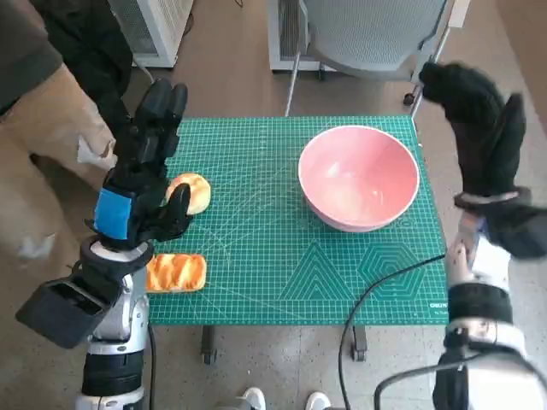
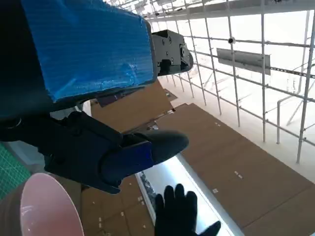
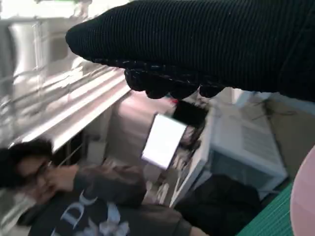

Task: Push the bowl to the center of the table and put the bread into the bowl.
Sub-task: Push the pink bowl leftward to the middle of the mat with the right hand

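The pink bowl [image 1: 359, 178] sits upright on the green mat [image 1: 282, 256], toward the right far part of the table, with nothing in it. Two pieces of bread lie at the mat's left side: a round bun [image 1: 193, 192] and, nearer the robot, a flat ridged loaf [image 1: 176, 272] at the mat's edge; the two are near each other but apart.

The left hand [image 1: 144, 175] hangs above the mat's left edge, fingers stretched out and spread, holding nothing; in the head view it partly covers the bun (whether it touches the bun I cannot tell). The right hand [image 1: 479, 128] is raised beside the table's right far corner, just right of the bowl and clear of it, fingers extended and empty.

A person [image 3: 74, 201] in a dark printed top shows in the right wrist view. A mesh chair [image 1: 367, 34] stands beyond the table.
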Controlling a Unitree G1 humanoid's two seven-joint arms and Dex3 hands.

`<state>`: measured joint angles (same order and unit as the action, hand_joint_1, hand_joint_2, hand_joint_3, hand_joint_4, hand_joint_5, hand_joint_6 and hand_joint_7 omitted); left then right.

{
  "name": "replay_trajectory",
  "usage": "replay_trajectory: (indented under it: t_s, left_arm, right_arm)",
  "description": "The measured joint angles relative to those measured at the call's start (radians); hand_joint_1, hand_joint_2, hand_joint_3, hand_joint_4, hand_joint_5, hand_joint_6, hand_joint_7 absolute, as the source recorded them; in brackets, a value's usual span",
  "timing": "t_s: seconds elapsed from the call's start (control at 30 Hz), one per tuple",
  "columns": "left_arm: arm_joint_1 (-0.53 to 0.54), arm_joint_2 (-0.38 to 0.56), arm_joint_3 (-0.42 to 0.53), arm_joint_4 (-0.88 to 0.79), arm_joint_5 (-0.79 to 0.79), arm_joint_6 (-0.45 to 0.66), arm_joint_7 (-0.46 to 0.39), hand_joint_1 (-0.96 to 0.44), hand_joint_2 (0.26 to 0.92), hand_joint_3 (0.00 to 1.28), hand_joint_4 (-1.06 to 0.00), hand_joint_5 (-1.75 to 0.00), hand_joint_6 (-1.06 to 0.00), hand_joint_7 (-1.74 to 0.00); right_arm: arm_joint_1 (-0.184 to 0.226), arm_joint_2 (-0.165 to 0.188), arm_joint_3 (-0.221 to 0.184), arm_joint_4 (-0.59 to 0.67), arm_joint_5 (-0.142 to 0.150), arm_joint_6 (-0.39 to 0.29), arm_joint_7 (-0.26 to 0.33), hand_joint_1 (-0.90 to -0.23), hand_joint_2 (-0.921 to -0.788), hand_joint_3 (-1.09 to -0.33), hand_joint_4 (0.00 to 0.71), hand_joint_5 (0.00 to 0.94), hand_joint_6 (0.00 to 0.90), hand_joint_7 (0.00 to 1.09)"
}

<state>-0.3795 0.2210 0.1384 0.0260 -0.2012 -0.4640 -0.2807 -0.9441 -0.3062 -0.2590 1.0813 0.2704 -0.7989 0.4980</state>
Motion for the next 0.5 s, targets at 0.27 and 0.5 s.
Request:
replay_trajectory:
  t_s: [0.27,0.5]
  left_arm:
    - [0.0,0.002,0.002,0.0,0.0,0.001,0.0,-0.75,0.921,0.69,0.0,-0.15,0.0,-0.28]
    - [0.004,0.003,0.006,-0.001,0.0,0.001,0.0,-0.75,0.921,0.69,0.0,-0.15,0.0,-0.28]
  right_arm:
    - [-0.054,-0.001,-0.001,0.115,-0.042,0.065,-0.066,-0.687,-0.921,-0.703,0.087,0.0,0.134,0.0]
    - [-0.077,-0.002,-0.007,0.169,-0.066,0.139,-0.086,-0.664,-0.921,-0.74,0.078,0.0,0.128,0.0]
